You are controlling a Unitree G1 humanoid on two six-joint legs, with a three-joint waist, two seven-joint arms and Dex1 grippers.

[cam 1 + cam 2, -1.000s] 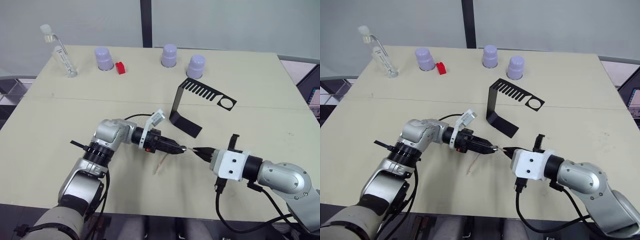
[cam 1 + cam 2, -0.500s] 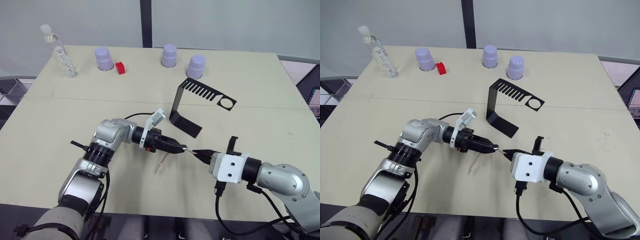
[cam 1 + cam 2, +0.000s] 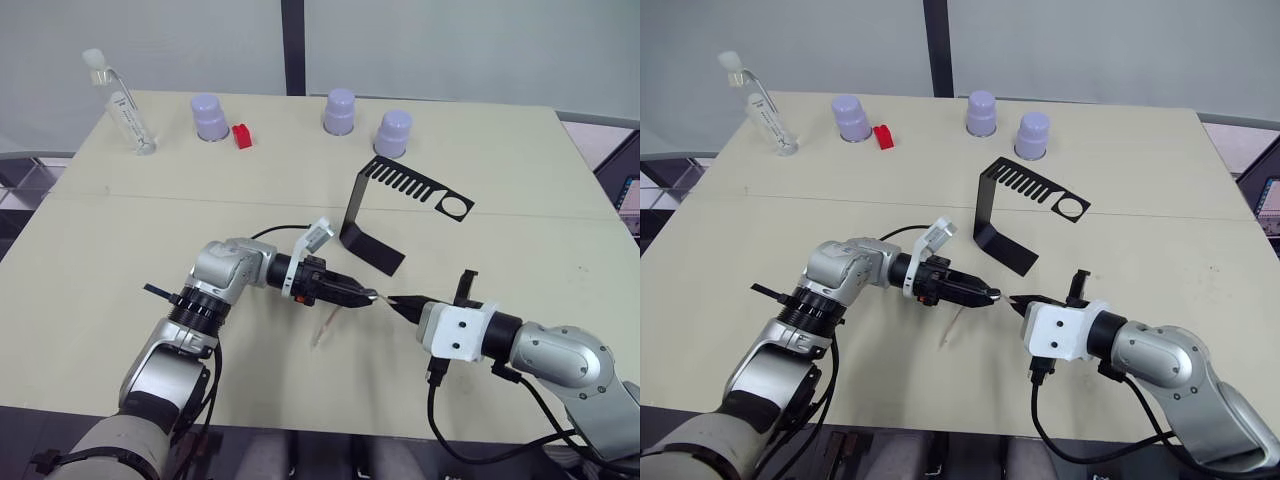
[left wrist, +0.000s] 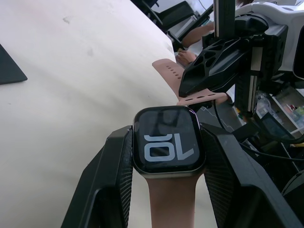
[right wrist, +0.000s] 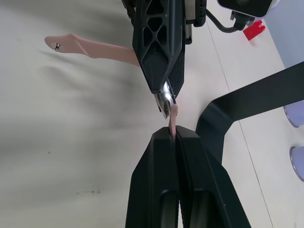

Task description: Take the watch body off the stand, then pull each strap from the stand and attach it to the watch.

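My left gripper (image 3: 360, 295) is shut on the watch body (image 4: 168, 141), a small black case with light digits on its screen. One pale pink strap (image 3: 324, 328) is attached to it and hangs down to the table. My right gripper (image 3: 397, 301) faces it, shut on the other pink strap (image 5: 173, 115). That strap's free end sits against the watch's metal edge. I cannot tell whether it is seated. The black bent stand (image 3: 375, 252) is on the table just behind both grippers, with no straps on its slotted top plate (image 3: 420, 188).
Three purple cups (image 3: 209, 116) (image 3: 338, 110) (image 3: 393, 131) stand along the far side of the table. A small red block (image 3: 241, 135) lies beside the left cup. A clear tube (image 3: 122, 100) leans at the far left corner.
Half a second ago the two grippers stood slightly apart. Now they have closed the gap again, with the strap end back at the watch.
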